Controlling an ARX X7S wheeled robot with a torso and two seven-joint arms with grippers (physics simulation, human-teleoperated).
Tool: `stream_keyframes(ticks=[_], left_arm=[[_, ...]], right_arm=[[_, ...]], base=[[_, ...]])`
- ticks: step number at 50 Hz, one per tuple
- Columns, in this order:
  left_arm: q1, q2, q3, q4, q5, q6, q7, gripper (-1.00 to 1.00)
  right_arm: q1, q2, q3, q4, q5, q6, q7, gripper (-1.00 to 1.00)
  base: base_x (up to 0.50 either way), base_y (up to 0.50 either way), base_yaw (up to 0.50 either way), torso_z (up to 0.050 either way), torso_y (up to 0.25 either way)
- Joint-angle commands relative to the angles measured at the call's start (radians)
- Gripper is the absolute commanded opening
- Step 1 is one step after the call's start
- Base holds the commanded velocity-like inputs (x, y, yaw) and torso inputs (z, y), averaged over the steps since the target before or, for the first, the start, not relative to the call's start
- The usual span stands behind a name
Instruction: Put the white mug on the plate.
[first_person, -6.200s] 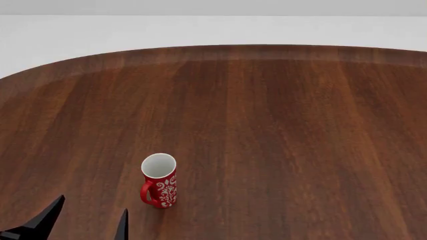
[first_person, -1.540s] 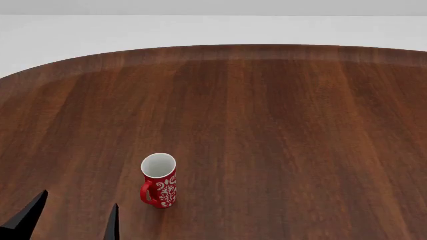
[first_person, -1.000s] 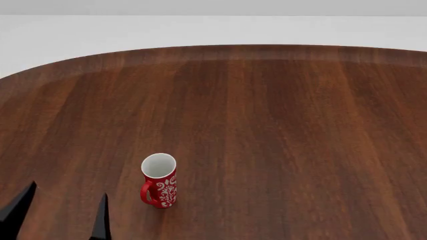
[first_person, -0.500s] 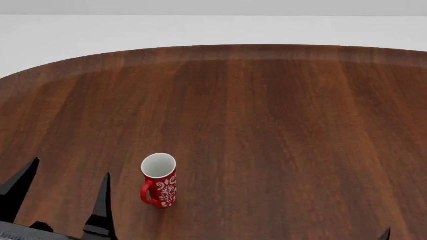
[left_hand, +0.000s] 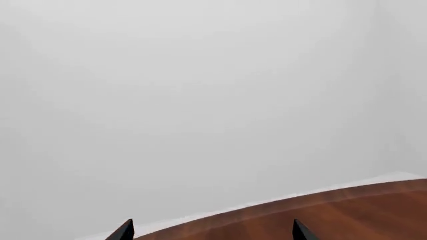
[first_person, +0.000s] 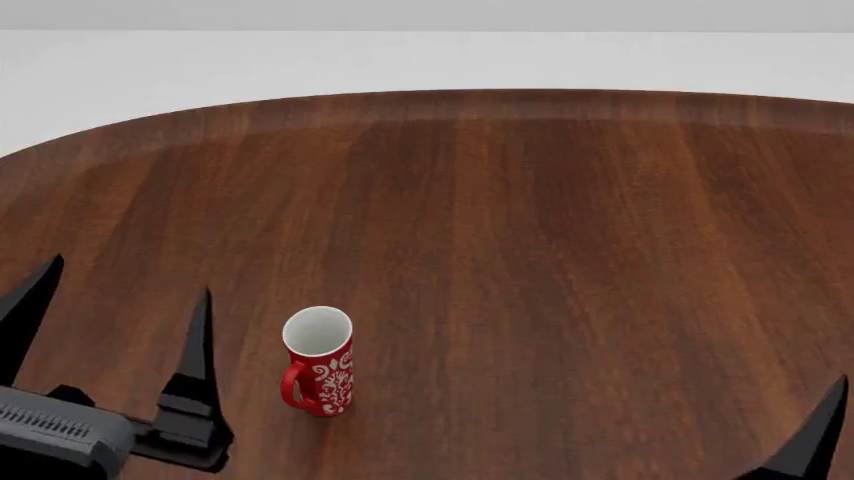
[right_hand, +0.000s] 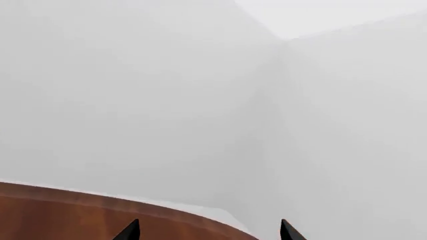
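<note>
The dark wooden table (first_person: 534, 250) fills most of the head view, its curved far edge running across the upper frame against the pale floor. Neither the white mug nor the plate appears in any view, so their direction from the fingers cannot be told. The only object standing is a red floral mug (first_person: 319, 361), upright at lower left centre, handle toward the lower left. The left gripper (first_person: 118, 310) sits just left of it, fingers spread and empty. The right gripper (right_hand: 206, 231) shows only spread tips, holding nothing. The table's centre and right look bare.
</note>
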Motion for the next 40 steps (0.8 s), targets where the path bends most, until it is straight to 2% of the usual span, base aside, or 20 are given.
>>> stream_keyframes(ticks=[1,5,12,17,19,22,30,36,40], left_arm=[[-0.075,-0.012,-0.014,-0.012,0.007,-0.035,0.005,1.00],[-0.094,-0.016,-0.019,-0.016,0.011,-0.047,0.002,1.00],[-0.140,-0.029,-0.047,-0.023,-0.002,-0.078,0.000,1.00],[-0.184,-0.038,-0.047,-0.008,0.005,-0.120,-0.002,1.00],[-0.196,-0.038,-0.042,-0.001,0.004,-0.132,0.000,1.00],[-0.222,-0.036,-0.032,0.005,0.005,-0.156,0.006,1.00],[-0.312,-0.052,-0.014,0.064,-0.001,-0.260,0.020,1.00],[-0.352,-0.057,-0.016,0.111,-0.021,-0.309,0.027,1.00],[-0.379,-0.062,-0.018,0.135,-0.030,-0.338,0.031,1.00]], right_arm=[[0.037,0.101,0.096,-0.043,0.088,0.074,0.027,1.00],[0.033,0.179,0.106,-0.043,0.153,0.063,0.099,1.00],[0.030,0.255,0.200,-0.042,0.258,0.064,0.130,1.00],[0.056,0.359,0.245,-0.043,0.356,0.079,0.192,1.00],[0.167,0.425,0.158,-0.043,0.436,0.103,0.259,1.00],[0.391,0.462,0.015,-0.043,0.533,0.165,0.303,1.00],[0.713,0.453,-0.166,-0.039,0.586,0.274,0.221,1.00],[0.855,0.454,-0.207,-0.033,0.630,0.310,0.176,1.00],[0.846,0.484,-0.204,-0.028,0.610,0.270,0.151,1.00]], base=[[0.00,0.00,0.00,0.000,0.000],[0.00,0.00,0.00,0.000,0.000],[0.00,0.00,0.00,0.000,0.000],[0.00,0.00,0.00,0.000,0.000],[0.00,0.00,0.00,0.000,0.000],[0.00,0.00,0.00,0.000,0.000],[0.00,0.00,0.00,0.000,0.000],[0.00,0.00,0.00,0.000,0.000],[0.00,0.00,0.00,0.000,0.000]])
